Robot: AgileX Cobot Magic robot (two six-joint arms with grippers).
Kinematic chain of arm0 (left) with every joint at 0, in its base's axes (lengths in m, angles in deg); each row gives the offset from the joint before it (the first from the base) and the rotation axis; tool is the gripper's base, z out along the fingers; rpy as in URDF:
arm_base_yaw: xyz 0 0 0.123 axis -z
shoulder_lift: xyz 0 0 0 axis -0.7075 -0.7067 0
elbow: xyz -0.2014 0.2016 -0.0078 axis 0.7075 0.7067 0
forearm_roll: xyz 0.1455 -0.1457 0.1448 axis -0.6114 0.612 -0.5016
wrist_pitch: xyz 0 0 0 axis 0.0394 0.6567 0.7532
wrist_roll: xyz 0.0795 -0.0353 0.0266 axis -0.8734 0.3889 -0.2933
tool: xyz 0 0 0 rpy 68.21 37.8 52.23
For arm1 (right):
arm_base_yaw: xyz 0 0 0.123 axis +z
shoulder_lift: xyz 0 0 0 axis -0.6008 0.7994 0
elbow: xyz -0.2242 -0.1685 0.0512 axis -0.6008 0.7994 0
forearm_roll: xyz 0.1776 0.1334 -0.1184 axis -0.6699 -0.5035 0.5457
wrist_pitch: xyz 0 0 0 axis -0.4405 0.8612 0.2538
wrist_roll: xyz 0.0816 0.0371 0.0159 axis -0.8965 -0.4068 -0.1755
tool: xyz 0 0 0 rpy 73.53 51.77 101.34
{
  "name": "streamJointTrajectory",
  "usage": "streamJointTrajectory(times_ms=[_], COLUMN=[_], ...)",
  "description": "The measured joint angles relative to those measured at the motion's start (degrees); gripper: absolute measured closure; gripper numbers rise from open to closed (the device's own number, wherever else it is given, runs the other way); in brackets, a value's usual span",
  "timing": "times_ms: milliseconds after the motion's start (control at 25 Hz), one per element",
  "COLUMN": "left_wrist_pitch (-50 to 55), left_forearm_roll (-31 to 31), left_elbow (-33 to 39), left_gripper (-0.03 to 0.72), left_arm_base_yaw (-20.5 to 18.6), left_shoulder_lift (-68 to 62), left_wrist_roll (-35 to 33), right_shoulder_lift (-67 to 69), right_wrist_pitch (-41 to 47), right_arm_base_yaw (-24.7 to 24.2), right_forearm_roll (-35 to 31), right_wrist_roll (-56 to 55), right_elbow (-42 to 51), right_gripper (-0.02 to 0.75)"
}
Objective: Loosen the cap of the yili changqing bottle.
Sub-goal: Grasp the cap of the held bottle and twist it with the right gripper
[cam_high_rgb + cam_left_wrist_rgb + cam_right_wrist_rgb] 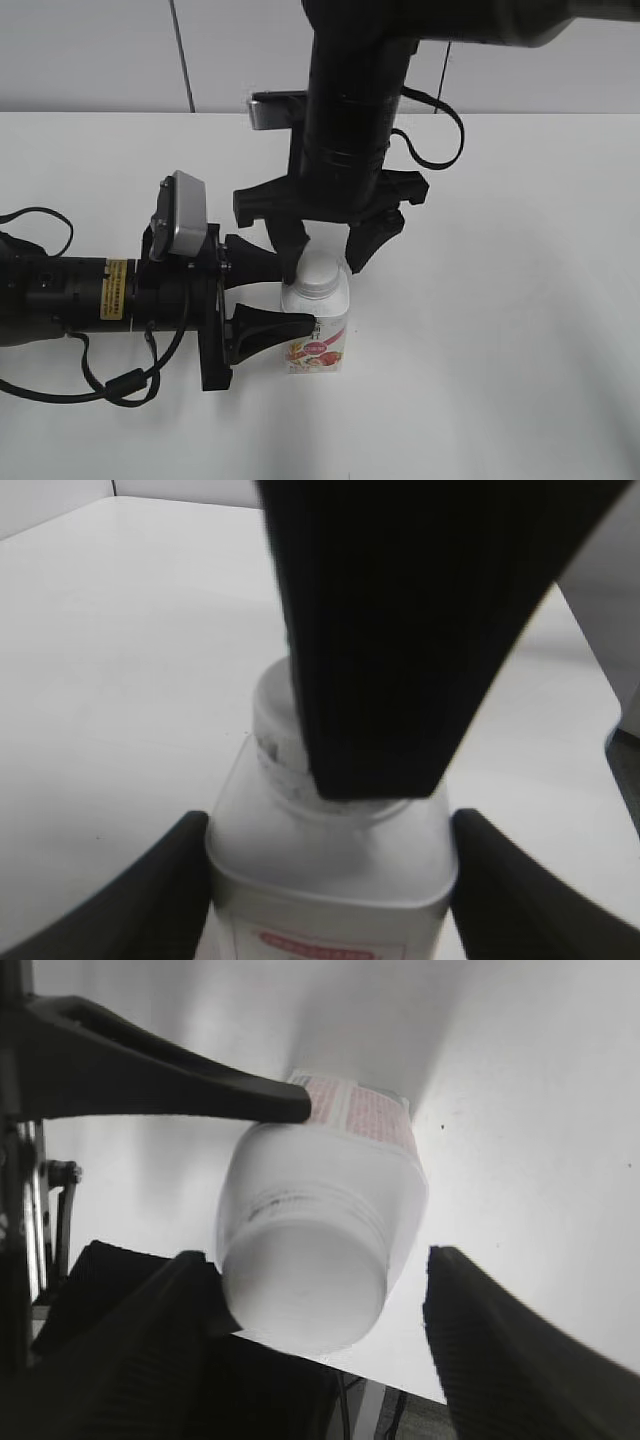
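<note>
The yili changqing bottle (318, 340) stands upright on the white table, its pink-red label facing front. My left gripper (300, 295) comes in from the left and is shut on the bottle's body, a finger touching each side, as the left wrist view (330, 880) shows. The white cap (322, 272) sits on the neck. My right gripper (328, 262) hangs from above, open, straddling the cap. In the right wrist view the cap (305, 1295) touches one finger, with a gap to the other. In the left wrist view a right finger hides most of the cap (272, 715).
The white table (500, 350) spreads around the bottle with nothing else on it. A pale wall runs along the back. Black cables trail beside the left arm (60, 290) and behind the right arm (350, 100).
</note>
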Motion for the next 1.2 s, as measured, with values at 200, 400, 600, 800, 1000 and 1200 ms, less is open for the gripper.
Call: streamJointTrajectory(times_ms=[200, 400, 600, 800, 1000, 1200], left_wrist_pitch=[0.0, 0.0, 0.0, 0.0, 0.0, 0.0], left_forearm_roll=[0.0, 0.0, 0.1, 0.1, 0.1, 0.0], left_elbow=[0.0, 0.0, 0.0, 0.0, 0.0, 0.0], left_gripper=[0.249, 0.249, 0.249, 0.249, 0.249, 0.249], left_arm_base_yaw=[0.0, 0.0, 0.0, 0.0, 0.0, 0.0], left_shoulder_lift=[0.0, 0.0, 0.0, 0.0, 0.0, 0.0], left_wrist_roll=[0.0, 0.0, 0.0, 0.0, 0.0, 0.0], right_shoulder_lift=[1.0, 1.0, 1.0, 1.0, 1.0, 1.0], right_wrist_pitch=[0.0, 0.0, -0.1, -0.1, -0.1, -0.1], right_arm_base_yaw=[0.0, 0.0, 0.0, 0.0, 0.0, 0.0], right_forearm_roll=[0.0, -0.2, -0.5, -0.5, -0.3, -0.1], right_wrist_roll=[0.0, -0.1, -0.1, 6.4, 30.5, 56.2], right_elbow=[0.1, 0.1, 0.1, 0.1, 0.1, 0.1], right_gripper=[0.205, 0.276, 0.342, 0.342, 0.342, 0.342])
